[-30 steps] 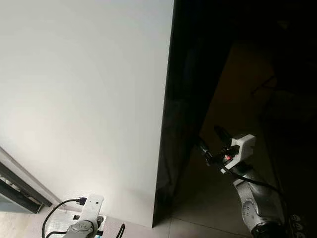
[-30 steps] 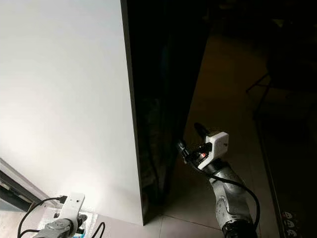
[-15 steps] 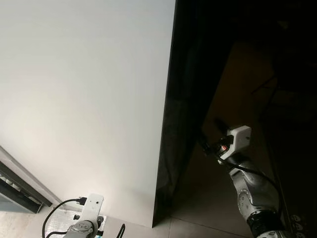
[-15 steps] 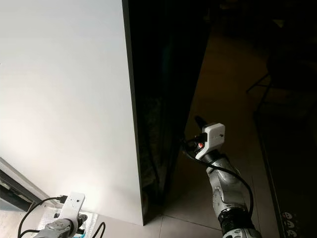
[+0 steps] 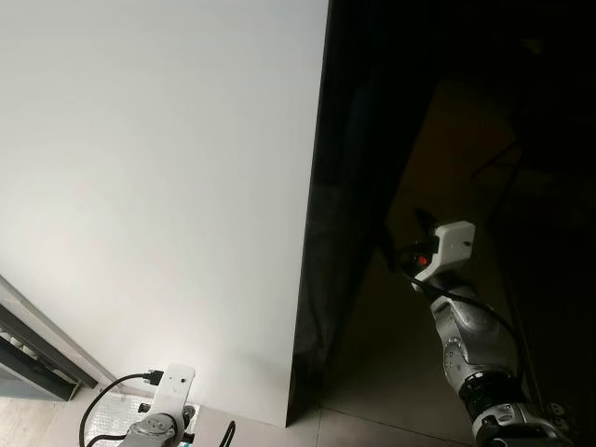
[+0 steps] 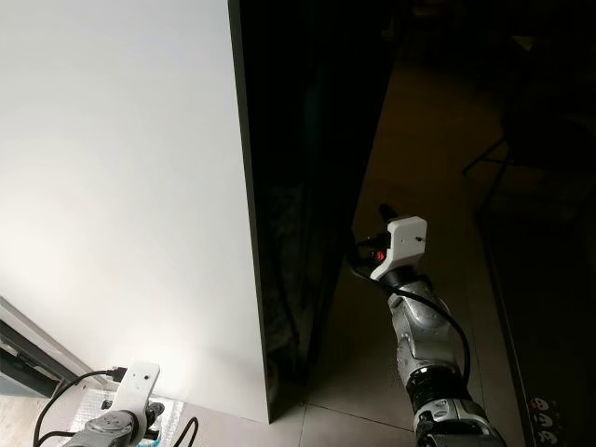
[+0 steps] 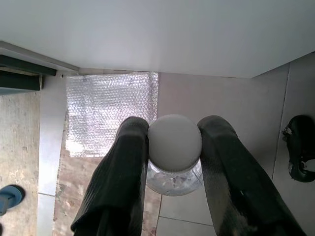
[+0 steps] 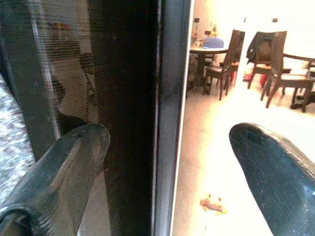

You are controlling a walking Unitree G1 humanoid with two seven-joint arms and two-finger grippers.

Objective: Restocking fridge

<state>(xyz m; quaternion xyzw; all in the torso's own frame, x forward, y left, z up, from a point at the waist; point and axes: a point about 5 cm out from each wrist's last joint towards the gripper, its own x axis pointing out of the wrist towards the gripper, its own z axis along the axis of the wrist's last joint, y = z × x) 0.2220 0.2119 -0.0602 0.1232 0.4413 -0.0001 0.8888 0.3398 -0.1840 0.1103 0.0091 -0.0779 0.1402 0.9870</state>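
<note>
The right gripper (image 8: 167,162), fingers spread, straddles the upright edge of the dark fridge door (image 8: 170,98), while the left gripper (image 7: 172,147) pinches a white-capped bottle (image 7: 174,142) low down.

**What is hard to see**

The dark side of the fridge (image 5: 354,186) is almost black, so nothing on it can be made out. The right gripper's fingers are almost lost in that shadow in the head views. The bottle (image 7: 174,169) is mostly hidden behind its white cap (image 7: 174,142) and the left gripper (image 7: 174,147) fingers. The left arm (image 5: 158,419) is cut off by the bottom edge. The small thing on the floor (image 8: 212,204) is too blurry to name.
</note>
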